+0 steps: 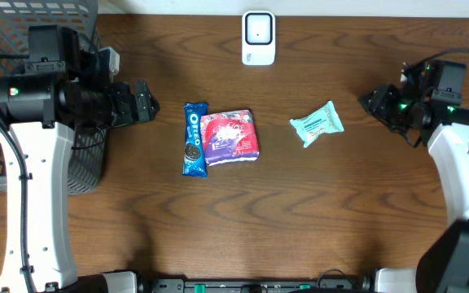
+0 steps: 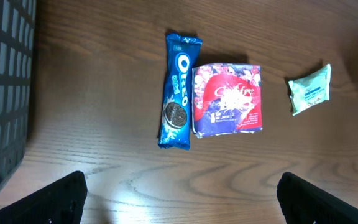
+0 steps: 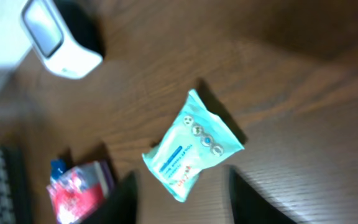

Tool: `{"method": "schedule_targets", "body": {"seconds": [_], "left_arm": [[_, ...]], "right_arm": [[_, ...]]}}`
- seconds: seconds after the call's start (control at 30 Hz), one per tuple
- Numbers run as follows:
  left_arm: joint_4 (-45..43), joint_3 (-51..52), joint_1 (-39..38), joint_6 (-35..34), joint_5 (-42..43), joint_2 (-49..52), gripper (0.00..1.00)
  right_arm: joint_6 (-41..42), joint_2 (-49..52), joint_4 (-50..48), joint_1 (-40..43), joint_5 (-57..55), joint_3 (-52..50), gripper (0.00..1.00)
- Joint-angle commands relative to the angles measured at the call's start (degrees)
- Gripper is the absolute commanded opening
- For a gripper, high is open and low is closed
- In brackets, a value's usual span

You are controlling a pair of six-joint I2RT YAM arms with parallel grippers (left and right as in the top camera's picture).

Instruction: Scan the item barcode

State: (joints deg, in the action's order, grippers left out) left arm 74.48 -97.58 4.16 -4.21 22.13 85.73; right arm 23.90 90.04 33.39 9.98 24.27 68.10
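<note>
Take the green packet (image 3: 191, 146), likely light, soft and slippery, by its sealed edge with your parted, empty right gripper (image 1: 370, 102).

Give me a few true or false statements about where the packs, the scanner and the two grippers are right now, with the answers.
1. The Oreo pack lies right beside the red pack. True.
2. The right gripper holds the mint-green packet. False: the packet lies on the table, ahead of the open fingers.
3. The white scanner stands at the table's far edge, beyond the packs. True.
4. The left gripper is shut on the Oreo pack. False: it is wide open, holds nothing and is apart from the pack.
</note>
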Motion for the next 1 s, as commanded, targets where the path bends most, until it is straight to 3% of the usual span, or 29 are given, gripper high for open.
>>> {"method": "schedule_targets", "body": {"seconds": [0.0, 0.07, 0.63, 0.97], "left_arm": [[0.07, -0.15, -0.11, 0.74, -0.35, 0.22, 0.98], [0.07, -0.15, -0.11, 0.74, -0.33, 0.22, 0.98], [0.07, -0.15, -0.11, 0.74, -0.35, 0.22, 0.98], [0.09, -0.15, -0.11, 0.74, -0.35, 0.22, 0.98]], "right_arm": [[-1.29, -0.37, 0.26, -2.91, -6.75, 0.48, 0.13], [-1.29, 0.50, 0.28, -4.87, -9.38, 0.44, 0.01], [-2.36, 20.48, -7.67, -17.59, -14.16, 0.42, 0.01], [-3.85, 16.02, -6.69, -17.46, -15.41, 0.50, 0.02]]}}
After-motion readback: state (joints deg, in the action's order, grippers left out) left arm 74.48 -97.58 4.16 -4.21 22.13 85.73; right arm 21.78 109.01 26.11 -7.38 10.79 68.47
